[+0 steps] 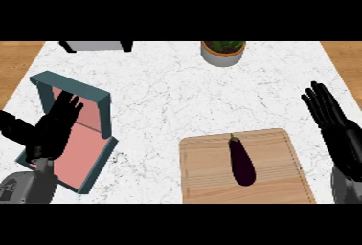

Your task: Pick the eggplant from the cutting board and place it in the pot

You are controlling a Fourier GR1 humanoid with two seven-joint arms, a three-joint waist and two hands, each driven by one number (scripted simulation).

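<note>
Head view: your right hand [338, 131], fingers straight and empty, hovers right of the eggplant [241, 161]; it looks smooth, light and slippery, so grip mid-body.

Eggplant [241, 161] lies on cutting board [276, 184], hands apart.

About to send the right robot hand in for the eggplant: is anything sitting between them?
Nothing visible. The right robot hand is open at the view's right edge, just beyond the cutting board, and the eggplant lies alone on the board. Only bare board and white counter show between them. A pot shows at the top of this view.
</note>
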